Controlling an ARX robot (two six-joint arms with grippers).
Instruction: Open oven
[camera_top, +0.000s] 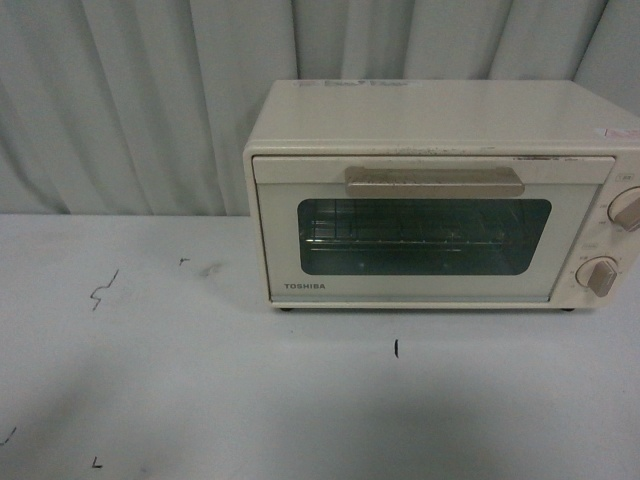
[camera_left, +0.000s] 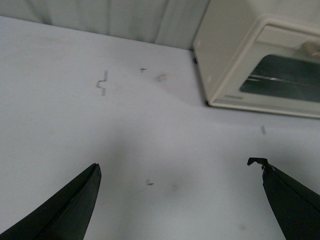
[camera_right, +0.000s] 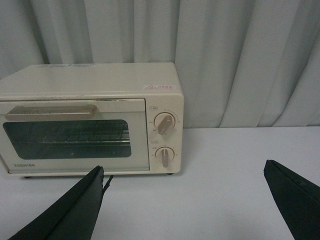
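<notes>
The cream TOSHIBA oven (camera_top: 440, 190) stands at the back right of the white table, door shut, with a beige bar handle (camera_top: 434, 181) above its glass window. Two beige knobs (camera_top: 601, 276) sit on its right side. A wire rack shows through the glass. Neither arm appears in the front view. My left gripper (camera_left: 180, 172) is open over bare table, well short of the oven (camera_left: 260, 60). My right gripper (camera_right: 184, 172) is open too, empty, facing the oven (camera_right: 90, 117) and its handle (camera_right: 50, 111) from some distance.
A pale pleated curtain (camera_top: 130, 100) hangs close behind the oven. The white table (camera_top: 200, 380) bears small black marks (camera_top: 103, 290) on its left and middle parts.
</notes>
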